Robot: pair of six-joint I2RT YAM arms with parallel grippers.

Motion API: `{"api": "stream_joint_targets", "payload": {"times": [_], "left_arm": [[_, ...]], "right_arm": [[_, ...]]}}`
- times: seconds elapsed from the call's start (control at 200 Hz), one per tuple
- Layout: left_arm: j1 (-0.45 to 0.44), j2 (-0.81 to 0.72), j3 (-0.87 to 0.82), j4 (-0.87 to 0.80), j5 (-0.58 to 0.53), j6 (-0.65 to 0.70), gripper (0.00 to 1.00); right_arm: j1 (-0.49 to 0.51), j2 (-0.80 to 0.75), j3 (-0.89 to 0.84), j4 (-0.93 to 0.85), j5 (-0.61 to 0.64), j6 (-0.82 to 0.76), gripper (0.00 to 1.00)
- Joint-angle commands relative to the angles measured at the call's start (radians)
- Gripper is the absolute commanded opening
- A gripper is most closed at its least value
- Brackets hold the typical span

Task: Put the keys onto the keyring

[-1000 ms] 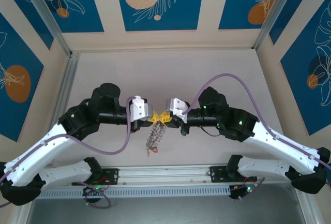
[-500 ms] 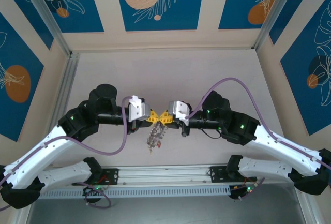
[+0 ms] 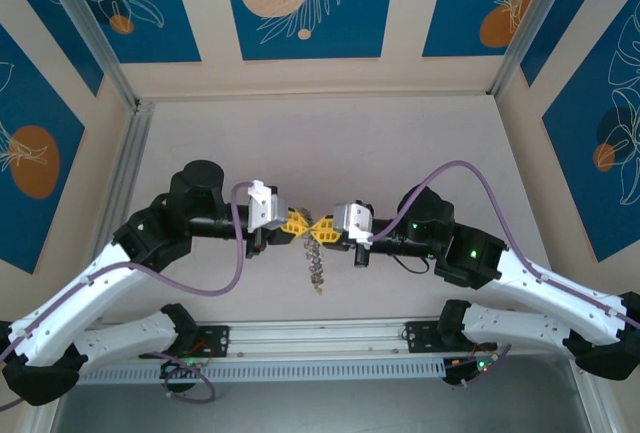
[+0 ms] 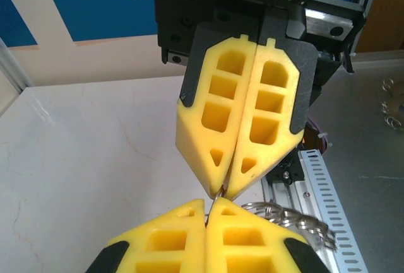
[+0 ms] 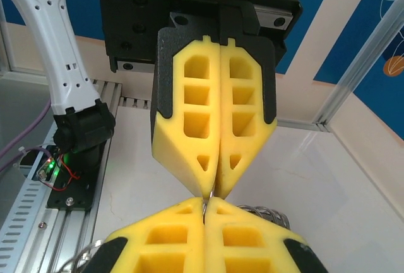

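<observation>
The left gripper point(image 3: 296, 222) and right gripper point(image 3: 325, 226) met tip to tip, fingers pinched shut on the keyring point(image 3: 316, 253) over the middle of the table point(image 3: 450, 133). Several keys point(image 3: 318, 278) hung threaded. I judged the job unfinished.

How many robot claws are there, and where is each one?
2. The left claw is over the middle of the table, shut. The right claw meets it tip to tip, also shut. The keyring hangs from where they meet.
</observation>
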Motion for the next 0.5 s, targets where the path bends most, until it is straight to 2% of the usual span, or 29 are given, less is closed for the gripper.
{"api": "stream_joint_targets", "payload": {"times": [0.0,0.19,0.265,0.345,0.495], "left_arm": [[0.063,0.003,-0.013,0.088,-0.129,-0.036,0.00],[0.069,0.003,-0.019,0.111,-0.120,-0.046,0.00],[0.073,-0.001,-0.021,0.118,-0.115,-0.048,0.00],[0.079,-0.009,-0.026,0.134,-0.103,-0.055,0.00],[0.096,-0.036,-0.061,0.209,-0.046,-0.089,0.00]], "right_arm": [[0.046,-0.044,-0.011,0.026,-0.135,-0.024,0.04],[0.046,-0.031,0.005,0.012,-0.121,-0.004,0.04],[0.045,-0.037,0.000,0.017,-0.107,0.003,0.13],[0.043,-0.047,-0.011,0.026,-0.084,0.027,0.28],[0.021,-0.046,-0.018,0.012,-0.057,0.079,0.29]]}}
